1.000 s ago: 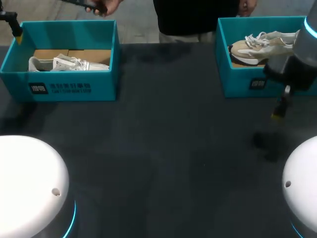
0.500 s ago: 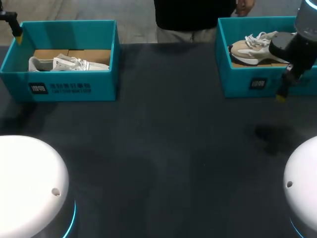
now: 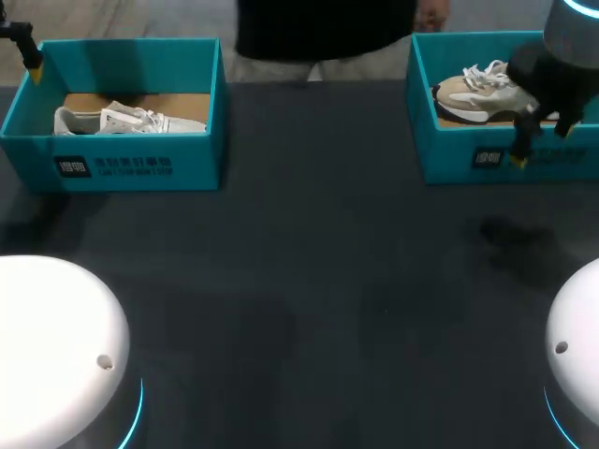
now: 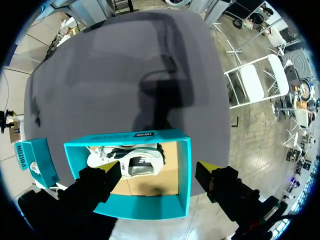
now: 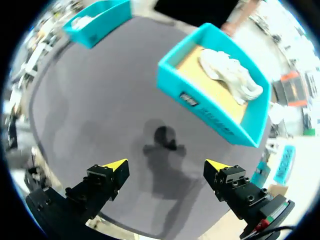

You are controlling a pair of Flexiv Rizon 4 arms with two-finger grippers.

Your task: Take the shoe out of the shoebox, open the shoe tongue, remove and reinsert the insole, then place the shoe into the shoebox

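Two teal shoeboxes stand on the dark desk (image 3: 309,262), well apart, each open-topped with a brown cardboard floor. The left shoebox (image 3: 112,168) sits in the upper left of the head view and holds a white shoe (image 3: 122,120) with grey detailing, lying on its side with the sole toward the front wall. The right shoebox (image 3: 449,159) sits in the upper right and holds a beige shoe (image 3: 473,94) with a white midsole, a dark outsole and loose white laces, toe pointing toward the frame's centre, resting along the far half of the box floor. Both shoes are inside their boxes; neither is touched. The right hand (image 5: 166,165) hangs over the front wall of the right shoebox in the head view; its wrist view shows the two yellow-tipped fingers spread wide with nothing between them, the box and shoe lying ahead of it. The left hand (image 4: 160,167) is at the far upper left corner of the head view, above the left shoebox, fingers likewise apart and holding nothing, with the box and white shoe beneath.
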